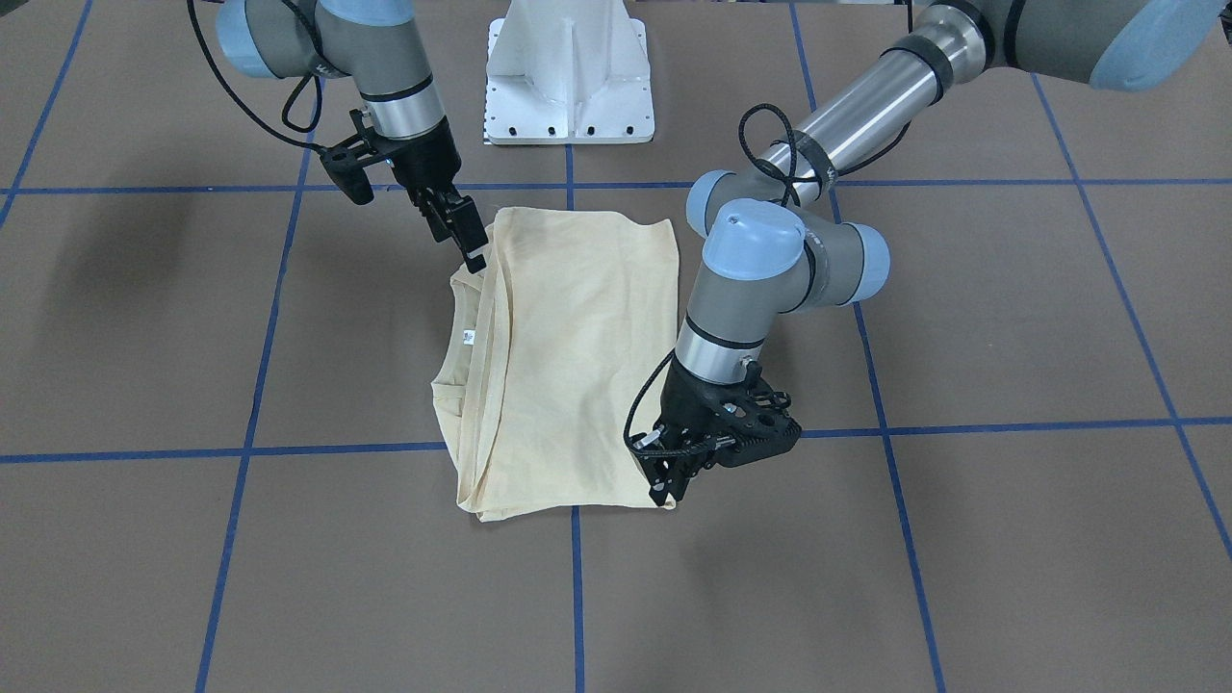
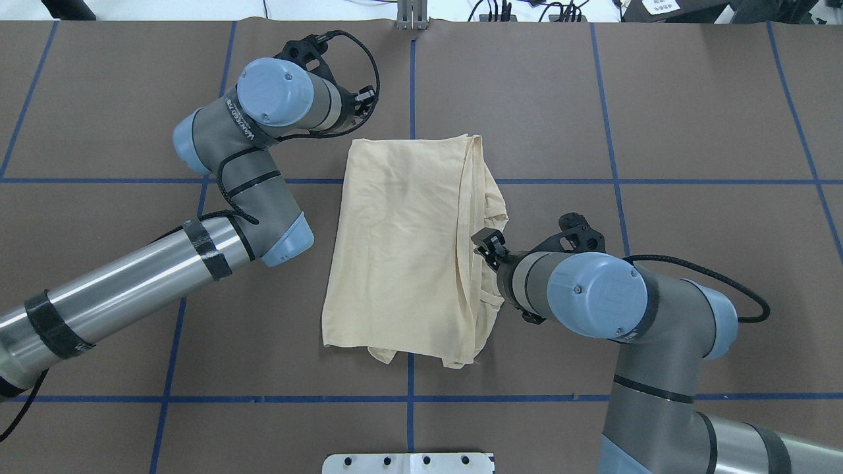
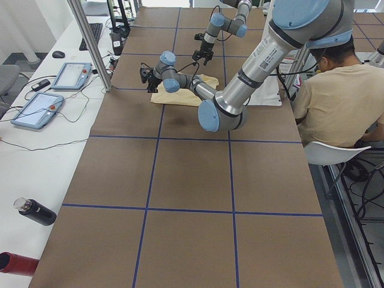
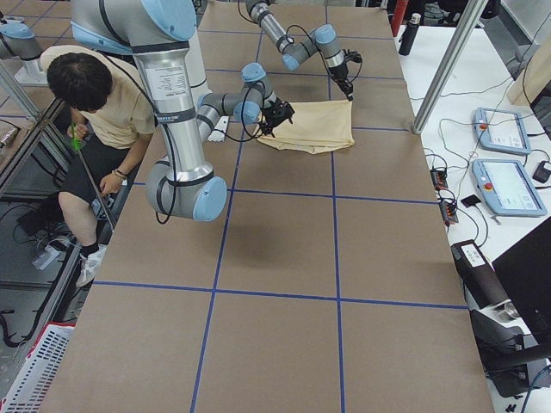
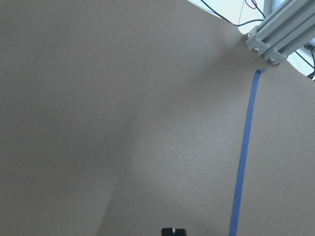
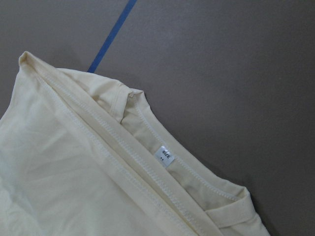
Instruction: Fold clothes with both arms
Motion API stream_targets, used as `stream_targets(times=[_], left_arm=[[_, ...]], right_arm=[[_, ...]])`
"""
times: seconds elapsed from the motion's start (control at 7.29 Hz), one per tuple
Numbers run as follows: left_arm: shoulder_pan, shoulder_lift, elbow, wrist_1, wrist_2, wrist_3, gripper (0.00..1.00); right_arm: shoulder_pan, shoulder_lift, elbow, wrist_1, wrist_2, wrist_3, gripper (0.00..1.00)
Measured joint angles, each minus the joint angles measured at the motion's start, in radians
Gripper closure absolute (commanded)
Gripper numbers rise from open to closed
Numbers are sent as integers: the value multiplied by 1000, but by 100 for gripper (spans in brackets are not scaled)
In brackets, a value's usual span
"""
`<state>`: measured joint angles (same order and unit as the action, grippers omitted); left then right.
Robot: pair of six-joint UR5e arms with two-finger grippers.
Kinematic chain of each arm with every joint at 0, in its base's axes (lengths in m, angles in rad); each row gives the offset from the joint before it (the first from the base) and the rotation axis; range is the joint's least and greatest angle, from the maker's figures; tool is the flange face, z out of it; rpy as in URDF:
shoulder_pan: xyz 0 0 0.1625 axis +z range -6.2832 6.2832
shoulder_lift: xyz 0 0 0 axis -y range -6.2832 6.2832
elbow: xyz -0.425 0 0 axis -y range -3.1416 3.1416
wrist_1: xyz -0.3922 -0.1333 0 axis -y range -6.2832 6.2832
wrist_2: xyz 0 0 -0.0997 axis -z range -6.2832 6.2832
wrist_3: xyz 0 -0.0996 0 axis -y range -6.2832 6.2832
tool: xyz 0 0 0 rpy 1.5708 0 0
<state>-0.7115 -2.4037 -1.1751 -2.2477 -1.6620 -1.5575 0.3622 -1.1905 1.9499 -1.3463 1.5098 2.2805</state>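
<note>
I have the pale cream-yellow folded cloth shirt (image 1: 568,366) flat on the middle of the brown, blue-taped table (image 1: 1011,318), in front of the white metal pedestal base (image 1: 570,72). Its ribbed neckline (image 1: 460,332) lies along the robot's right side. The black two-finger left gripper (image 1: 664,493) is at the shirt's far left corner. The black right gripper (image 1: 472,252) is above its near right corner.

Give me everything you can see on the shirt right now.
The shirt is pale cream-yellow knit, folded into a rough rectangle lying flat on the brown table, plain side up, wrinkled. Its neckline with a white size tag peeks out along one long edge. The left gripper is at one corner, the right gripper at another.
</note>
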Motion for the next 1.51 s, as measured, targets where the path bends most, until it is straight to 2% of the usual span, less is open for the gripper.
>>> stream_targets(times=[0.55, 0.96, 1.23, 1.37, 1.51], left_arm=[[-36, 149, -231, 17, -103, 0, 57], [-38, 164, -252, 19, -111, -4, 56], [-37, 164, -253, 19, -111, -5, 56], [-36, 164, -253, 19, -111, -5, 56], [-36, 164, -253, 19, -110, -6, 56]], right_arm=[[-140, 11, -25, -6, -52, 42, 1], [-187, 11, -62, -4, -82, 118, 8], [-177, 13, -80, -6, -88, 123, 17], [-173, 13, -85, -7, -89, 123, 34], [-171, 14, -87, -8, -89, 124, 45]])
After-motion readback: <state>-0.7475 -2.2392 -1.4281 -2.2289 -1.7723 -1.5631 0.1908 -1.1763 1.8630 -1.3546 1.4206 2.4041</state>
